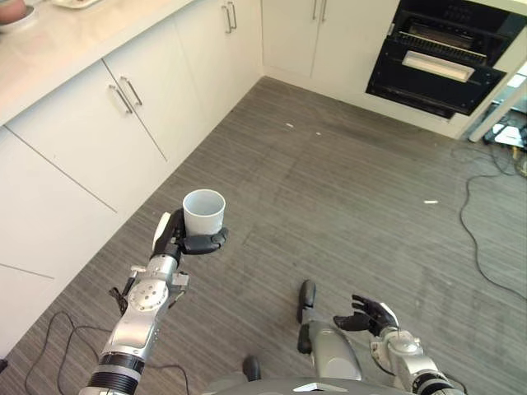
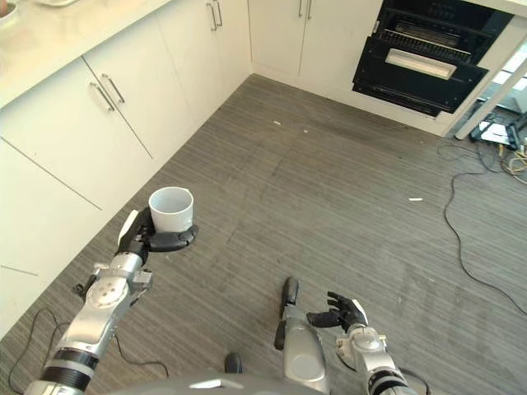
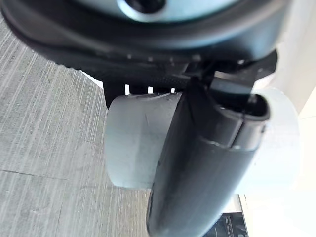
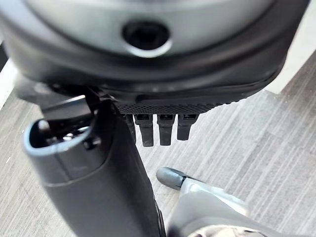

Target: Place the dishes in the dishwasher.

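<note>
A white cup [image 1: 203, 213] stands upright in my left hand [image 1: 177, 240], held over the grey floor beside the white cabinets. The fingers and thumb curl round the cup's lower wall, and the left wrist view shows the thumb lying across the cup [image 3: 133, 148]. My right hand [image 1: 368, 313] hangs low at the lower right, fingers relaxed and spread, holding nothing; its fingers [image 4: 158, 129] point straight in the right wrist view. An open black appliance [image 1: 436, 62] with a lowered door and a wire rack sits in the far wall at the top right.
White cabinets with bar handles [image 1: 123, 95] run along the left under a pale counter [image 1: 74, 33] that carries dishes [image 1: 12, 12]. A wide stretch of grey striped floor [image 1: 329, 189] lies between me and the open appliance. Cables [image 1: 486, 206] trail on the floor at the right.
</note>
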Available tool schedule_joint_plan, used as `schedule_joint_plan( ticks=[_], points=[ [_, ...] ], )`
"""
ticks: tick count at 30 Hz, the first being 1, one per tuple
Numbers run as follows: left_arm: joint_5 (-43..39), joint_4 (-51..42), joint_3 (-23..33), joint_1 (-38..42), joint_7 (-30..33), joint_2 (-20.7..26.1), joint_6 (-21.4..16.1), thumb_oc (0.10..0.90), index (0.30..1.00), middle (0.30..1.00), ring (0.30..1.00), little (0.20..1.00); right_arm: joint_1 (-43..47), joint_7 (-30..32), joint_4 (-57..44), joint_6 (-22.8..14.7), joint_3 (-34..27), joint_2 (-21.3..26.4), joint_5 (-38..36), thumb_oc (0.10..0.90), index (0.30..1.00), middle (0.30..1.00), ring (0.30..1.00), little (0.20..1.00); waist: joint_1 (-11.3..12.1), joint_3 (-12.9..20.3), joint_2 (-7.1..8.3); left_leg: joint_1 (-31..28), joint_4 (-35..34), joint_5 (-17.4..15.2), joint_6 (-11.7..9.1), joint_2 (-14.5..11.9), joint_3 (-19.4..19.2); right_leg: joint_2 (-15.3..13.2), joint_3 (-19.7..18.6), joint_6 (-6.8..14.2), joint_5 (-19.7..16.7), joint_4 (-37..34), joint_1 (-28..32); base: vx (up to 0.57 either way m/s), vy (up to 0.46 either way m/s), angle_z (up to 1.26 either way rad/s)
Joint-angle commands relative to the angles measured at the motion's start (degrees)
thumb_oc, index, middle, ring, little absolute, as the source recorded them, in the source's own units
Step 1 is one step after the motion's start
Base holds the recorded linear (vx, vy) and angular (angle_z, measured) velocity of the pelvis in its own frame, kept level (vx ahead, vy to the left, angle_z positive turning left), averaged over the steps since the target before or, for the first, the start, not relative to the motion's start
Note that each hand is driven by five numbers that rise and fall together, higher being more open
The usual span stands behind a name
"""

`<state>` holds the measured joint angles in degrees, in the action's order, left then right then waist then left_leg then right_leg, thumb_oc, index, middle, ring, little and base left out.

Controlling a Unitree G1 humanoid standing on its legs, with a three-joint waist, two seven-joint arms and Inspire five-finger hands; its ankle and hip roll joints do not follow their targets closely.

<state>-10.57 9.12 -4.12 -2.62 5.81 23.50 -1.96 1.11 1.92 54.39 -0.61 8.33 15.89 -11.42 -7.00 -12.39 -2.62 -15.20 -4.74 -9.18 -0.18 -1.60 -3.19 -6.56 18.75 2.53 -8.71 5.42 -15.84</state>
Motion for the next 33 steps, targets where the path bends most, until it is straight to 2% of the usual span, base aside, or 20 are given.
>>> schedule_joint_plan(
  ticks=[1,2,3,4,5,6,8,9,11,12,15,17,22,23,24,25,26,27,28,33],
  points=[
    [1.1,-7.2,1.1,4.4,0.5,3.1,-7.0,0.400,0.300,0.300,0.300,0.300,1.3,0.7,1.3,-2.0,0.8,1.9,-1.1,0.800,0.900,0.900,0.900,0.900,-1.7,4.8,1.55,-2.1,11.0,-2.4,-2.6,0.5,-1.2,1.0,-0.2,3.5,4.2,-0.8,3.4,0.52,-0.126,0.10],
    [0.9,-7.6,1.3,3.7,0.2,3.3,-6.9,0.400,0.300,0.300,0.300,0.300,1.0,0.7,1.5,-2.1,0.8,2.0,-1.1,0.800,0.900,0.900,0.900,0.900,-1.5,5.1,0.98,-1.0,15.7,-0.1,-3.8,-0.2,-1.7,2.1,-0.4,2.8,5.1,-0.7,5.2,0.58,-0.276,0.02],
    [0.6,-7.7,1.7,3.4,0.1,3.8,-7.0,0.400,0.300,0.300,0.300,0.300,0.4,0.8,0.5,-2.4,1.2,2.5,-0.8,0.800,0.900,0.900,0.900,0.900,-1.0,4.9,1.95,5.5,31.8,8.2,-7.1,-1.5,-1.9,3.1,-0.1,0.4,6.4,-1.9,8.9,0.40,-0.230,-0.06],
    [0.6,-7.7,1.7,3.4,0.1,3.8,-7.0,0.400,0.300,0.300,0.300,0.300,0.4,0.8,0.5,-2.4,1.2,2.4,-0.8,0.800,0.900,0.900,0.900,0.900,-1.1,5.0,2.02,5.7,31.8,8.3,-7.1,-1.4,-1.8,3.0,-0.1,0.4,6.3,-2.0,8.8,0.51,-0.347,-0.07],
    [-0.2,-7.8,2.0,3.2,0.5,4.2,-6.9,0.400,0.300,0.300,0.300,0.300,0.3,1.4,-0.1,-2.3,1.3,3.2,-0.7,0.800,0.900,0.900,0.900,0.900,-0.1,3.9,3.31,10.4,45.1,11.9,-8.5,-3.7,-4.4,3.7,-0.5,-1.8,8.8,-2.9,12.6,0.36,-0.230,-0.18],
    [-0.6,-8.0,2.0,3.2,1.0,4.3,-7.0,0.400,0.300,0.300,0.300,0.300,0.7,2.1,0.5,-2.1,1.2,3.6,-0.7,0.800,0.900,0.900,0.900,0.900,0.4,3.3,4.22,13.4,49.0,11.9,-8.1,-5.4,-6.3,3.6,-0.8,-2.5,9.7,-3.5,14.3,0.49,-0.256,-0.30],
    [-0.9,-7.9,1.6,3.4,1.5,4.0,-6.9,0.400,0.300,0.300,0.300,0.300,1.1,2.8,0.8,-2.0,1.4,3.9,-0.6,0.800,0.900,0.900,0.900,0.900,1.4,2.8,5.00,17.4,49.3,9.1,-6.6,-5.1,-7.6,3.4,-1.7,-2.5,10.4,-4.1,16.1,0.32,-0.031,-0.40],
    [-1.0,-7.8,1.6,3.0,1.4,3.5,-6.8,0.400,0.300,0.300,0.300,0.300,1.5,3.1,1.8,-2.0,1.7,3.6,-0.5,0.800,0.900,0.900,0.900,0.900,3.6,2.6,5.57,23.0,43.4,5.8,-4.1,-3.1,-8.0,3.5,-4.1,-1.4,11.0,-5.8,19.1,0.42,0.104,-0.39],
    [-0.5,-8.3,1.6,1.9,1.1,3.4,-7.0,0.400,0.300,0.300,0.300,0.300,1.5,3.0,1.9,-2.4,1.6,3.3,-0.5,0.800,0.900,0.900,0.900,0.900,5.0,2.3,5.55,26.3,33.3,4.4,-3.3,-3.4,-6.7,3.2,-5.7,-0.2,11.9,-6.5,21.5,0.43,0.135,-0.33],
    [-0.5,-8.3,1.6,1.9,1.1,3.4,-7.0,0.400,0.300,0.300,0.300,0.300,1.5,3.0,1.9,-2.4,1.6,3.3,-0.5,0.800,0.900,0.900,0.900,0.900,5.0,2.3,5.55,26.3,33.3,4.4,-3.3,-3.4,-6.7,3.2,-5.7,-0.2,11.9,-6.5,21.5,0.32,0.114,-0.71],
    [0.1,-9.4,3.2,0.6,1.7,3.9,-7.1,0.400,0.300,0.300,0.300,0.300,2.6,4.3,1.9,-3.4,1.7,3.3,0.0,0.800,0.900,0.900,0.900,0.900,8.1,1.9,4.33,28.3,11.9,13.0,-4.6,-2.7,0.7,5.2,-9.4,0.5,14.0,-8.5,26.0,0.43,0.125,-0.67],
    [0.8,-9.5,3.6,0.1,2.7,4.0,-7.3,0.400,0.300,0.300,0.300,0.300,3.5,5.2,1.6,-3.9,1.3,3.6,-0.1,0.800,0.900,0.900,0.900,0.900,8.8,1.9,4.14,31.1,5.8,15.4,-5.8,-4.3,3.5,5.4,-11.7,1.1,15.2,-9.6,28.0,0.48,0.150,-0.68],
    [1.3,-10.5,4.9,-2.1,2.1,5.1,-7.2,0.400,0.300,0.300,0.300,0.300,2.7,4.9,-2.6,-4.6,0.0,3.8,-0.1,0.800,0.900,0.900,0.900,0.900,9.8,4.5,2.73,29.8,5.7,19.4,-6.9,-6.0,2.7,4.3,-14.8,2.4,18.0,-8.1,30.6,0.41,0.237,-1.02],
    [1.9,-10.1,4.6,-1.9,1.8,5.7,-6.8,0.400,0.300,0.300,0.300,0.300,2.4,4.7,-4.2,-4.5,-0.7,3.8,0.1,0.800,0.900,0.900,0.900,0.900,10.2,5.3,3.70,29.8,8.9,17.3,-4.9,-4.9,1.5,1.8,-15.6,4.2,17.8,0.6,28.5,0.45,0.347,-1.03],
    [1.9,-10.1,4.6,-1.9,1.8,5.7,-6.8,0.400,0.300,0.300,0.300,0.300,2.4,4.7,-4.2,-4.5,-0.7,3.8,0.1,0.800,0.900,0.900,0.900,0.900,10.2,5.3,3.70,29.8,8.9,17.3,-4.9,-4.9,1.5,1.8,-15.6,4.2,17.8,0.6,28.5,0.51,0.407,-0.97],
    [2.0,-10.2,4.2,-1.5,1.4,6.1,-6.5,0.400,0.300,0.300,0.300,0.300,2.2,4.6,-5.0,-4.5,-1.4,3.1,-0.2,0.800,0.900,0.900,0.900,0.900,9.6,4.8,3.88,27.7,10.6,14.8,-2.8,-3.8,0.4,0.0,-15.2,6.7,13.4,11.9,24.9,0.22,0.170,-0.43],
    [2.0,-10.2,4.2,-1.5,1.4,6.1,-6.5,0.400,0.300,0.300,0.300,0.300,2.2,4.6,-5.0,-4.5,-1.4,3.1,-0.2,0.800,0.900,0.900,0.900,0.900,9.6,4.8,3.88,27.7,10.6,14.8,-2.8,-3.8,0.4,0.0,-15.2,6.7,13.4,11.9,24.9,0.37,0.420,-0.58],
    [2.4,-10.2,3.4,-0.7,1.4,6.8,-6.2,0.400,0.300,0.300,0.300,0.300,2.3,4.6,-8.0,-4.4,-1.9,2.6,-0.3,0.800,0.900,0.900,0.900,0.900,7.9,3.4,2.09,25.2,10.9,13.6,-1.0,-4.1,0.1,0.1,-15.2,7.0,7.9,25.1,18.2,0.33,0.479,-0.30],
    [2.8,-10.2,3.2,-0.3,1.5,6.8,-6.2,0.400,0.300,0.300,0.300,0.300,2.2,4.7,-10.4,-4.8,-1.9,2.2,-0.2,0.800,0.900,0.900,0.900,0.900,6.9,3.0,0.84,21.1,8.8,12.3,0.0,-3.8,-1.5,-0.6,-11.6,7.1,7.9,33.3,11.5,0.47,0.574,-0.15],
    [2.4,-10.4,3.6,-0.2,1.3,5.7,-6.6,0.400,0.300,0.300,0.300,0.300,1.3,4.2,-16.8,-5.1,-2.0,2.6,-0.1,0.800,0.900,0.900,0.900,0.900,4.5,2.2,1.54,13.9,5.5,9.1,0.1,-0.7,-3.1,0.9,-4.2,5.6,10.2,18.3,5.8,0.35,0.193,-0.06]
  ],
)
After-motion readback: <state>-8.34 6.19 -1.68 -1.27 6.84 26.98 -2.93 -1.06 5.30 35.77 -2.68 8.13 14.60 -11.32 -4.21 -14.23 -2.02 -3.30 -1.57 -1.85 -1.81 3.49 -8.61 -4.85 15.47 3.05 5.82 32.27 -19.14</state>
